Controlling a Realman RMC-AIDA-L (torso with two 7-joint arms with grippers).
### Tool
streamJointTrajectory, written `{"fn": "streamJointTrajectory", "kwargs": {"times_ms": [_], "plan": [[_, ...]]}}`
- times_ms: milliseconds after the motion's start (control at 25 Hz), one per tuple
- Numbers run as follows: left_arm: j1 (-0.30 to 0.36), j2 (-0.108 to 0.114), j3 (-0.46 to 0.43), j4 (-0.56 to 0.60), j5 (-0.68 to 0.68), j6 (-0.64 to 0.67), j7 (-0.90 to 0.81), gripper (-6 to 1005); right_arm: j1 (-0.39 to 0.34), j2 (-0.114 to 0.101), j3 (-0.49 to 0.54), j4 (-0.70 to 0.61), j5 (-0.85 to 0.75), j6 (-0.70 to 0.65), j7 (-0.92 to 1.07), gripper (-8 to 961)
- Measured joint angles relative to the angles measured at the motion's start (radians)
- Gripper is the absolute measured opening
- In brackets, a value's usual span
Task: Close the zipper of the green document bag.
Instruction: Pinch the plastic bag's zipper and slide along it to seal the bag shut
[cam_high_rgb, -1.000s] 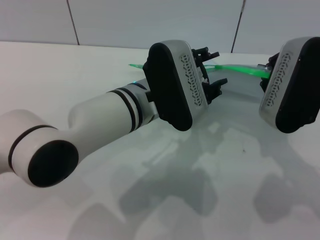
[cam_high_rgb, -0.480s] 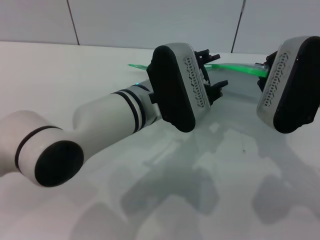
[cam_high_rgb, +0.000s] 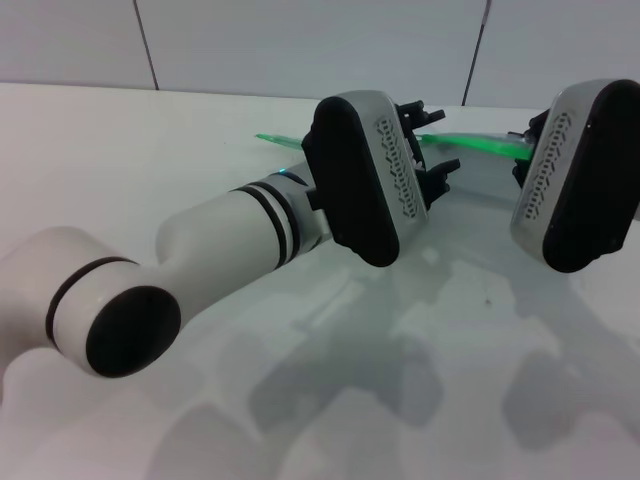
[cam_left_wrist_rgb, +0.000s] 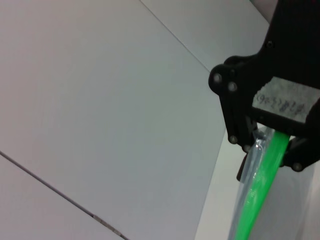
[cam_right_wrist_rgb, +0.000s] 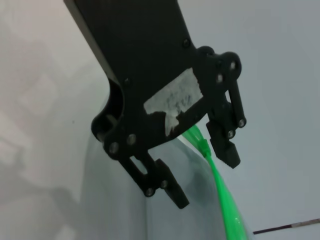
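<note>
Left gripper (cam_high_rgb: 432, 150) nudged rightward, part open around zipper (cam_high_rgb: 470, 143), right gripper (cam_right_wrist_rgb: 207, 170) clamped on it.

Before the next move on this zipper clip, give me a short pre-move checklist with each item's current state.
1. Left gripper at the zipper: ok, it sits at the green strip.
2. Left gripper's hold on the strip: not clamped, the left wrist view shows the zipper running in between its parts.
3. Right gripper around the strip: ok, its fingers are clamped on the zipper.
4. Slider tab located: cannot tell.
5. Green document bag lying flat on the table: no, it is held up above the table.
6. How far the zipper is already closed: cannot tell.
</note>
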Motion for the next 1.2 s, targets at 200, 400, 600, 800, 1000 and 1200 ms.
{"fn": "streamJointTrajectory", "kwargs": {"times_ms": [200, 400, 600, 800, 1000, 1200], "plan": [[-0.011, -0.002, 0.001, 0.010, -0.005, 0.010, 0.000, 537, 0.002, 0.000, -0.001, 0.001, 0.000, 0.000, 0.000, 51], [-0.013, -0.003, 0.001, 0.010, -0.005, 0.016, 0.000, 531, 0.003, 0.000, -0.003, 0.000, 0.000, 0.000, 0.000, 51], [-0.023, -0.003, 0.003, 0.025, -0.006, 0.017, 0.000, 446, 0.004, 0.000, -0.003, -0.007, 0.000, 0.000, 0.000, 51], [-0.033, -0.003, 0.003, 0.042, -0.006, 0.018, -0.002, 403, 0.005, 0.000, -0.003, -0.009, -0.001, 0.000, 0.000, 51], [-0.041, -0.004, 0.007, 0.059, -0.006, 0.044, -0.003, 396, 0.005, 0.000, -0.004, -0.011, -0.001, 0.000, 0.000, 51], [-0.047, -0.005, 0.010, 0.060, -0.006, 0.052, -0.002, 397, 0.004, 0.000, -0.004, -0.017, -0.002, 0.003, 0.000, 52]]}}
